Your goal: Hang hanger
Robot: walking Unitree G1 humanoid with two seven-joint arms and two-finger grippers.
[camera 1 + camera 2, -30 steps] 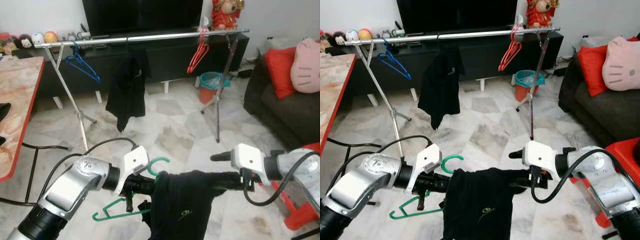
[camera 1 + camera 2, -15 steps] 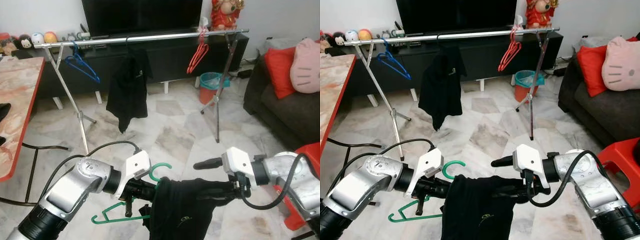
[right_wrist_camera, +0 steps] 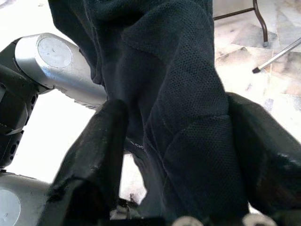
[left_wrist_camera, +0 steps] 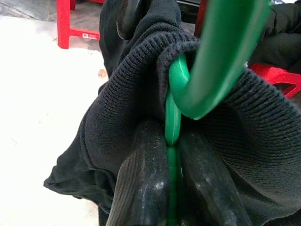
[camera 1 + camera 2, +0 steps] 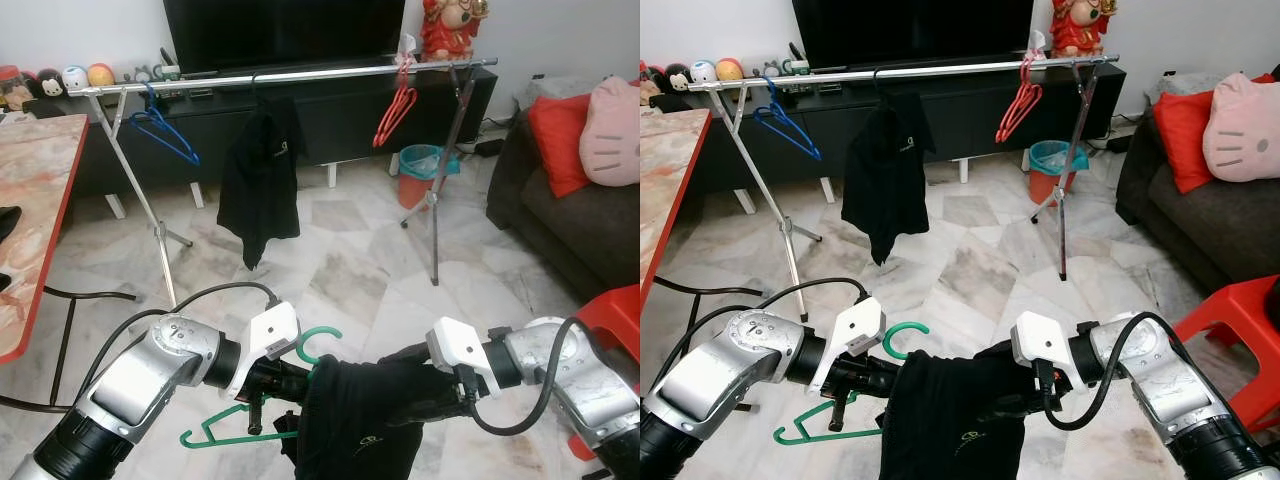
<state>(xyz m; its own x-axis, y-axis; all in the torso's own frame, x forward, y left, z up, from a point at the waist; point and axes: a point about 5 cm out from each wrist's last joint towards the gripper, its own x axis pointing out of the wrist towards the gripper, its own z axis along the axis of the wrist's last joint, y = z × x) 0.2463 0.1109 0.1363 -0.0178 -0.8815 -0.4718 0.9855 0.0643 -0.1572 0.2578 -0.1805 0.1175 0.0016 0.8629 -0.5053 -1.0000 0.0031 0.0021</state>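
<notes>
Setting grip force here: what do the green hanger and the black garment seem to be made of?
Green hanger: looks like moulded plastic, smooth and glossy, with a highlight along its hook; the left gripper is shut on its neck.
Black garment: soft fabric, matte; ribbed knit at the collar, fine mesh-like weave on the body in the right wrist view. Probably synthetic, though I can't be sure.

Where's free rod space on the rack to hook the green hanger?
Two bare stretches of rail: between the blue hanger and the hung black garment, and a longer one between that garment and the red hangers. The rail's ends are crowded by those hangers and the stand legs. The left claw pinches the green hanger; the right claw is open around the black shirt.
</notes>
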